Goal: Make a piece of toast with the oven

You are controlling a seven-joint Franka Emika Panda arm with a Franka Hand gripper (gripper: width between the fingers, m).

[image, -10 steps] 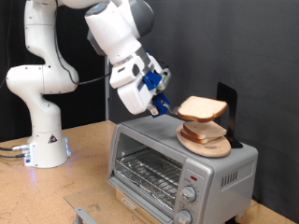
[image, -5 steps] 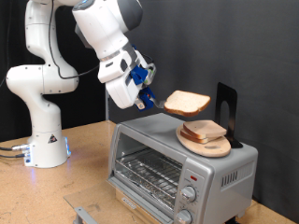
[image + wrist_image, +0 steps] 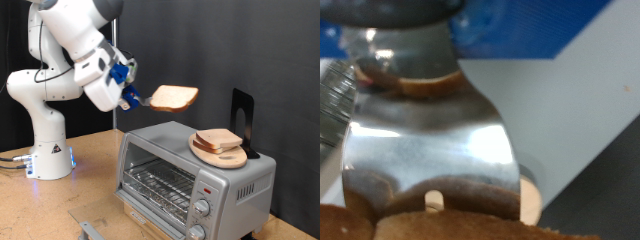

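Gripper: [image 3: 133, 97] in the air above the oven's top, toward the exterior view's left; fingers clamped on a metal spatula that carries the piece of toast.
Piece of toast: [image 3: 173, 96] single tan slice with a brown crust, held out roughly flat toward the exterior view's right, well clear of the oven top and touching nothing but the spatula.
Wrist view: a shiny metal spatula [image 3: 425, 150] fills most of the picture; a brown crust edge [image 3: 470, 228] runs along the frame border.
Oven: [image 3: 190, 178] silver-grey box on the wooden table [image 3: 60, 205]; glass door down and open, wire rack [image 3: 160, 182] visible inside, knobs on the front panel.
Oven top: stacked bread slices [image 3: 219, 141] on a round wooden plate [image 3: 222, 157], near the exterior view's right.
Black stand: [image 3: 242, 115] upright behind the plate.
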